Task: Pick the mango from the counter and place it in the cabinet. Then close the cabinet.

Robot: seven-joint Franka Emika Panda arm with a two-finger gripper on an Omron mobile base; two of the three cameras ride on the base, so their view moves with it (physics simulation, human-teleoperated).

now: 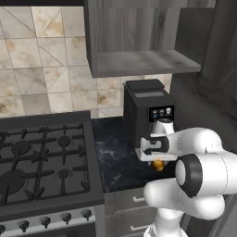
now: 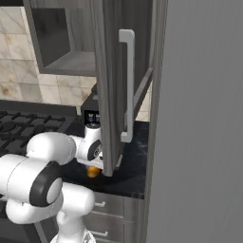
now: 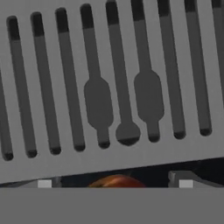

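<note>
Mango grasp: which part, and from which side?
Take the mango across its round middle, coming from above. It lies low on the counter right in front of the coffee machine, whose grey slotted drip tray sits just behind it. In the hand view the pincer straddles it, one fingertip on each side.

Soft, even, slightly pixelated rendering

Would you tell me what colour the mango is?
Orange-yellow, with a reddish blush on top; the mango shows most fully in the base views.
</note>
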